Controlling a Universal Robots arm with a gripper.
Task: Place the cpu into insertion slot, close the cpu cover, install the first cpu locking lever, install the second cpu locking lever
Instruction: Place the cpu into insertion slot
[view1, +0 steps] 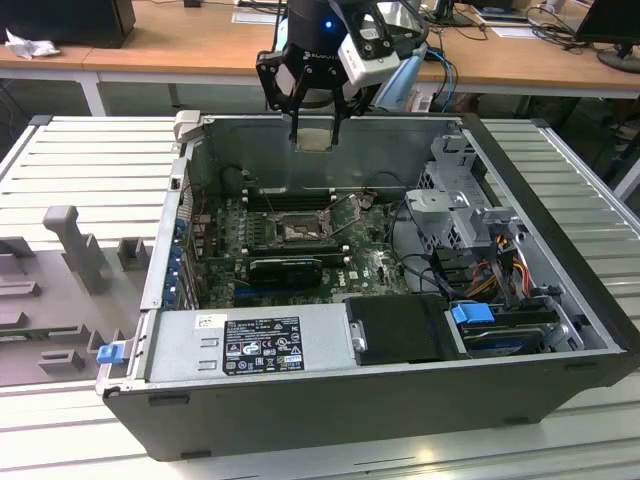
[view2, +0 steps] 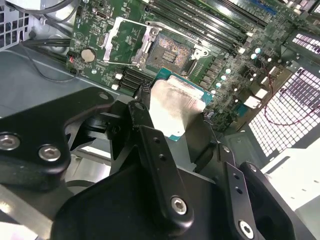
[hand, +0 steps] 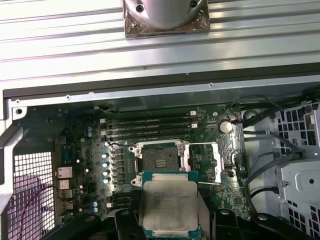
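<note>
Cpu: clamped in the claw, above the board.
Insertion slot: bare.
Cpu cover: swung open beside it.

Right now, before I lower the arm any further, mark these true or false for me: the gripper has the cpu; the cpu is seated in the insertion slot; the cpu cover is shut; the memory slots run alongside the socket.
1. The gripper holds the cpu. True.
2. The cpu sits in the insertion slot. False: it hangs in the gripper above the board, and the slot is bare.
3. The cpu cover is shut over the slot. False: it is swung open and lies beside the slot.
4. The long memory slots run alongside the insertion slot. True.
</note>
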